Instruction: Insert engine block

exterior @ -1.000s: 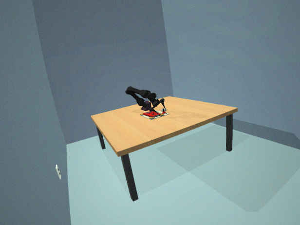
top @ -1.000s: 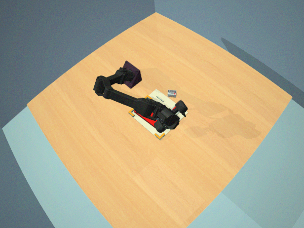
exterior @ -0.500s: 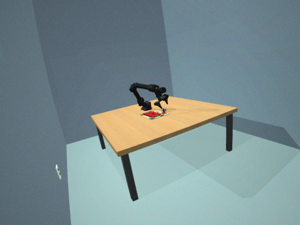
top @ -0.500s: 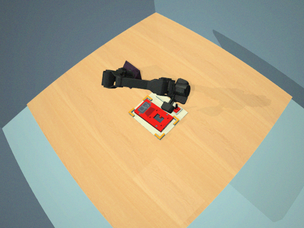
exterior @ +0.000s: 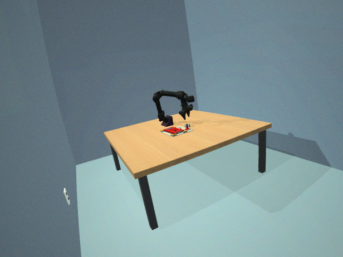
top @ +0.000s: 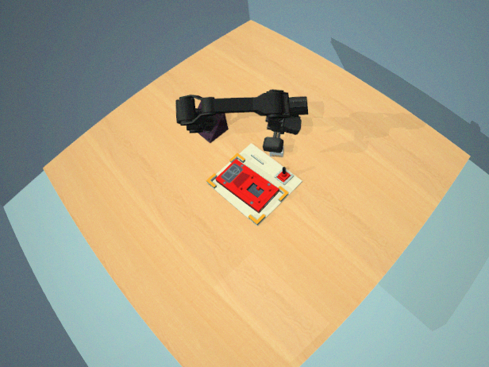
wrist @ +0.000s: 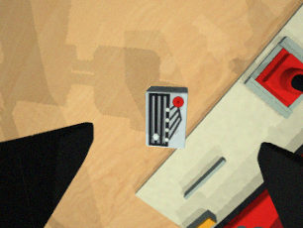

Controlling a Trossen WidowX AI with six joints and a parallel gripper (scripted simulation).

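Hovering over the engine block (top: 277,153) (exterior: 188,125) (wrist: 166,119) right now, folks, with our gripper (top: 274,146) (exterior: 186,117) (wrist: 175,141) fingers wide apart and nothing between them. The block, a little grey piece with dark stripes and a red dot on top, sits on the wooden table (top: 254,286) (exterior: 172,150) (wrist: 109,25), just beside the pale board (top: 293,183) (exterior: 191,132) (wrist: 163,184), so it's not in the car yet. Our red car body (top: 246,191) (exterior: 171,129) (wrist: 254,214) lies flat on that board between the orange corner brackets (top: 257,219) (wrist: 204,220), and we've got its squarish opening facing up. There's also a red block with a black knob (top: 283,175) (exterior: 187,128) (wrist: 284,74) sitting in a grey frame on the same board.
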